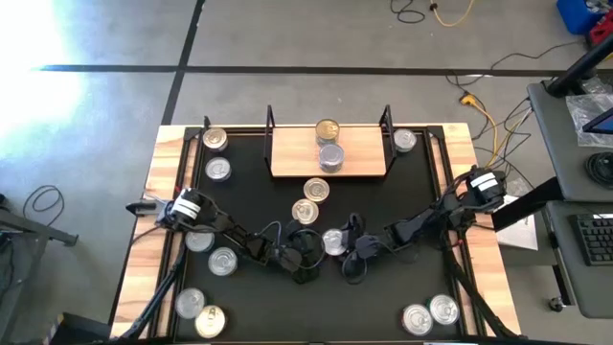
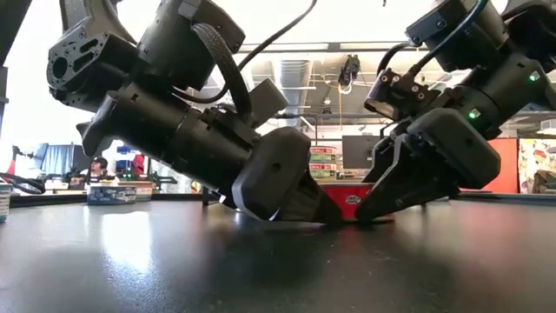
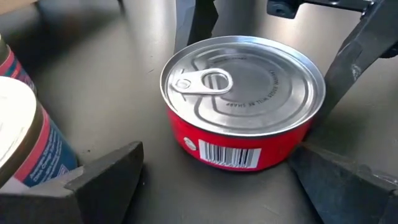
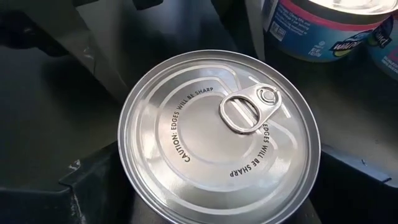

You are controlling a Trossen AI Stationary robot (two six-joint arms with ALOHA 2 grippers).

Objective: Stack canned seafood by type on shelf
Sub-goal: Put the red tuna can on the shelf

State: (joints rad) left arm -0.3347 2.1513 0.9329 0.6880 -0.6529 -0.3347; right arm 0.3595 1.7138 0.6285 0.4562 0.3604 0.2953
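High view coverage showed a black table (image 1: 383,206) with light wooden edges, set on a grey concrete floor crossed by dark tape lines. A small light-wood shelf (image 1: 292,158) with black wire posts at both ends was positioned at the far edge of the table; a gold-lidded tin (image 1: 328,130) and a silver-lidded tin (image 1: 330,158) were seen on its board, touching or nearly so. Further tins were scattered over the surface: near both far corners, along the left side, at both near corners, and in a short line running from the shelf toward the table centre. Cables were seen on the floor beyond the table, and a side desk with a keyboard (image 1: 594,235) was located to the right.

The left gripper (image 1: 311,259) and the right gripper (image 1: 352,261) were lowered near the table centre, each on one side of a red-labelled tin (image 3: 242,102) standing flat on the black surface. Both sets of fingers were spread wide, with the tin lying between them and not clamped. In the low view, shelving, ceiling ducting and a seated person were visible in the bright room behind the table.
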